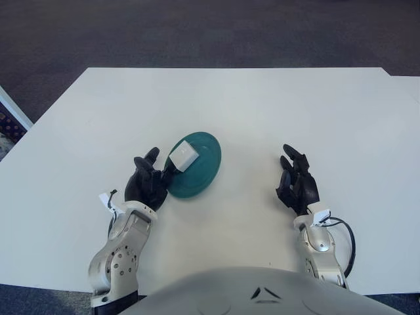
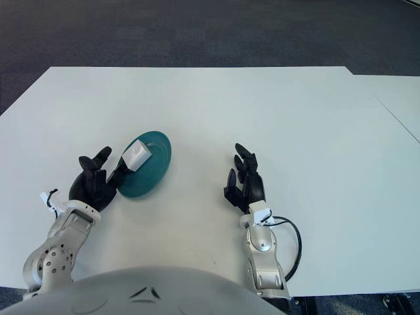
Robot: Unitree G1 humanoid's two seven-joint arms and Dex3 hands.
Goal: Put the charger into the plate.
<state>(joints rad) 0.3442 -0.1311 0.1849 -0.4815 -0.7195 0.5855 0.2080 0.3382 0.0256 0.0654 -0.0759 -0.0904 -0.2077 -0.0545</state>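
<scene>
A teal plate (image 1: 205,164) lies on the white table (image 1: 262,111), left of centre. A white charger (image 1: 184,156) lies in the plate's left part, near the rim. My left hand (image 1: 156,169) is just left of the plate with its fingers spread. One finger reaches to the charger's lower edge, and the other fingers point away from it. I cannot tell whether that finger touches the charger. My right hand (image 1: 295,177) shows to the right of the plate with its fingers relaxed and holding nothing. The plate (image 2: 154,164) and charger (image 2: 136,157) also show in the right eye view.
Dark carpet (image 1: 197,33) lies beyond the table's far edge. A second table edge (image 2: 394,111) shows at the far right. A black cable (image 1: 346,243) loops at my right wrist.
</scene>
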